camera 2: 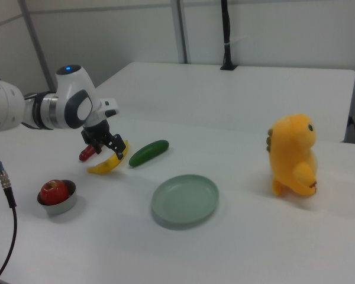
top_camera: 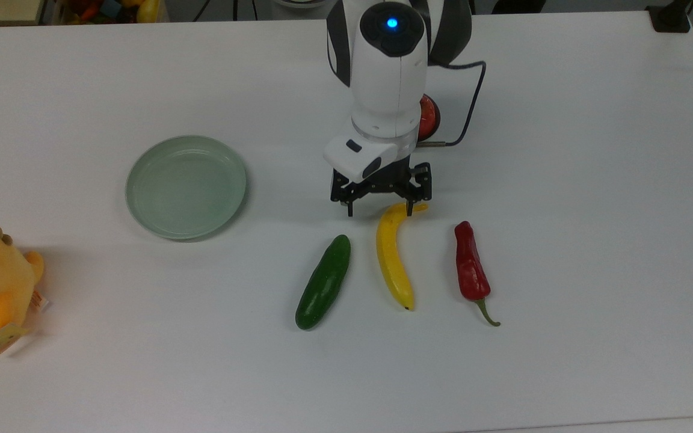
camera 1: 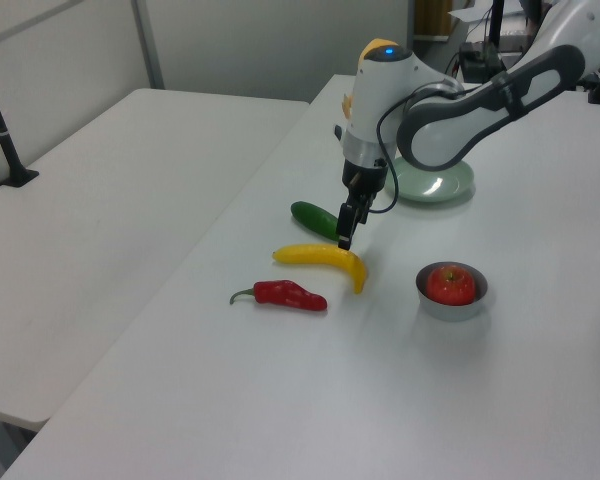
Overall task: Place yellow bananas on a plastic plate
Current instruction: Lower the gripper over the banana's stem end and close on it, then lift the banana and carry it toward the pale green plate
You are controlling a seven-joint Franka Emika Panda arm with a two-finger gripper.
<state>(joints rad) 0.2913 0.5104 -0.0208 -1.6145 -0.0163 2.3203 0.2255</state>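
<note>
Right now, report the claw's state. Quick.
Claw: open, holding nothing, fingers spread above the stem end of the banana, which lies on the table.

The banana (top_camera: pixel 393 255) lies flanked by the cucumber (top_camera: pixel 323 281) and the red chili pepper (top_camera: pixel 470 267), a narrow strip of table on each side. Open tabletop (top_camera: pixel 274 198) runs to the plate (top_camera: pixel 142 210), which holds nothing.

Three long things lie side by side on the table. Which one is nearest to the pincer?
The yellow banana, the middle one: the open pincer hangs over its stem end. The green cucumber and red chili pepper lie beside it.
</note>
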